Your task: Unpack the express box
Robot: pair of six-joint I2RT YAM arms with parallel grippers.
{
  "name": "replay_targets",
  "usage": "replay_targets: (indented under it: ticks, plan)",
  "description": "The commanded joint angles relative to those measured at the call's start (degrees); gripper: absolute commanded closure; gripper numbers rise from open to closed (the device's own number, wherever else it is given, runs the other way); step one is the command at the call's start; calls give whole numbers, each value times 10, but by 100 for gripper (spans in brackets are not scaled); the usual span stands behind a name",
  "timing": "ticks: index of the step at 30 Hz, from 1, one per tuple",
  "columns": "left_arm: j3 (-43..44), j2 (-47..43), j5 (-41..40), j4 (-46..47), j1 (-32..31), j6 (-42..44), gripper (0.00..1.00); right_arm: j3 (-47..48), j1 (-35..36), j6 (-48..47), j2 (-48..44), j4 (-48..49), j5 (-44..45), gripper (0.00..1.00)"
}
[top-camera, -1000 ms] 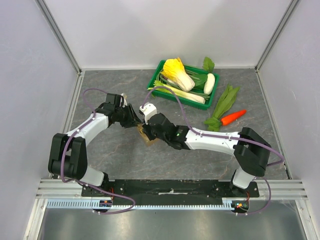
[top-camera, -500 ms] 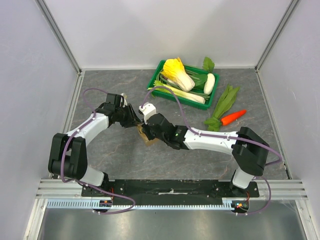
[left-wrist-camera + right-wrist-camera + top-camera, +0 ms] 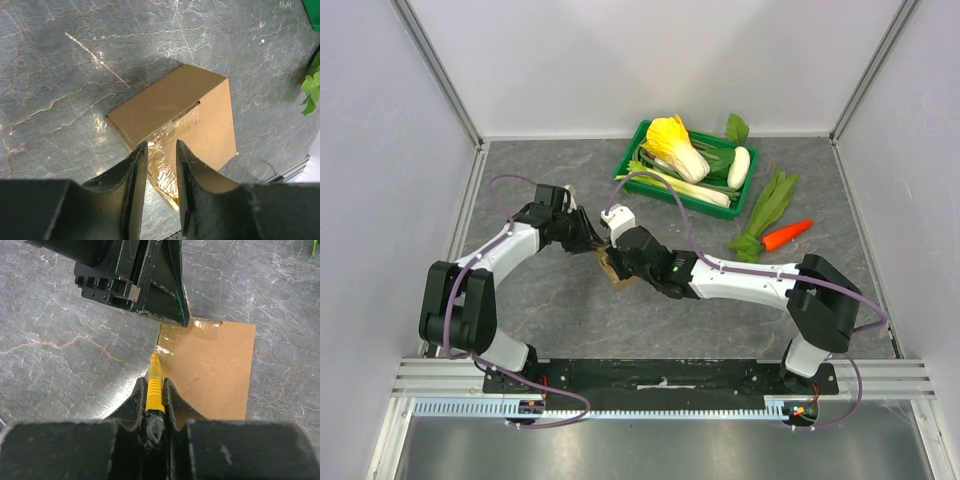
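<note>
Right claw gripping yellow plastic cutter, left claw part-open over brown cardboard box; tip needing shallow pass along tape ahead.

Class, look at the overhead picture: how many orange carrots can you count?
1. The carrot lies on the table, right of the green crate, beside the leafy greens. Others could be hidden inside the crate.

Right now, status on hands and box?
Left hand part-open over tape on box. Right hand grips yellow tool, tip at tape. Box closed. Nothing blocking.
</note>
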Motion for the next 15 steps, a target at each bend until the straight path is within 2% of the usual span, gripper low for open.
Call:
replay_targets:
  ticks: [1,15]
  plan:
    - [-4,41,-63,-37,-4,28,64,-19,3,5,-24,-49,9,100]
    - [3,54,-74,-41,-3,34,65,-34,11,15,-40,-75,5,100]
